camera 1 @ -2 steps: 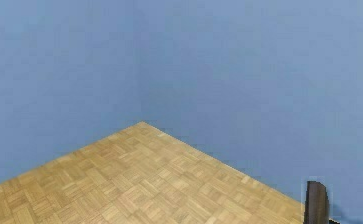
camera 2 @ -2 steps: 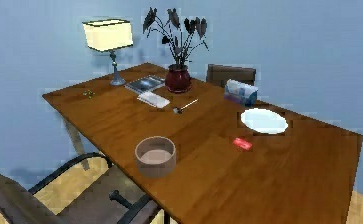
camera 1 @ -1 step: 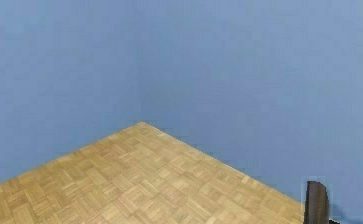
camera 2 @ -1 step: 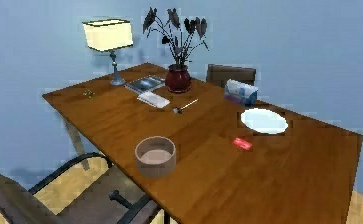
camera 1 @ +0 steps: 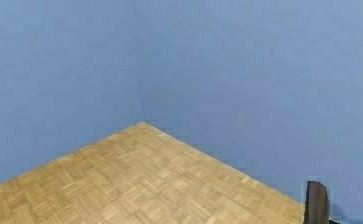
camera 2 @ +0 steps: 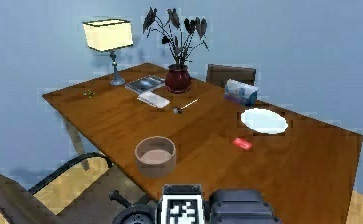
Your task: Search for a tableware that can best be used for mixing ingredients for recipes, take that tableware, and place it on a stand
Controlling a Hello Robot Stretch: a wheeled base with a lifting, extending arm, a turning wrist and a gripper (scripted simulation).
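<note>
A round brown bowl (camera 2: 155, 152) with a pale inside stands on the wooden table (camera 2: 109, 115), near its front edge. Below the bowl, at the arm side view's bottom edge, a white marker square (camera 2: 184, 210) shows, and left of it the gripper's dark body (camera 2: 137, 211). Its far end is hard to make out against the chair and floor, so I cannot tell whether it holds anything. A flat white plate (camera 2: 264, 121) lies farther right on the table.
The table also carries a lamp (camera 2: 109, 40), a red vase of dark flowers (camera 2: 178, 76), a book (camera 2: 146, 86), a tissue box (camera 2: 241, 93) and a small red thing (camera 2: 243, 144). Chairs stand behind (camera 2: 231, 72) and at the front left (camera 2: 44, 188). The forward view has blue walls and parquet floor (camera 1: 139, 180).
</note>
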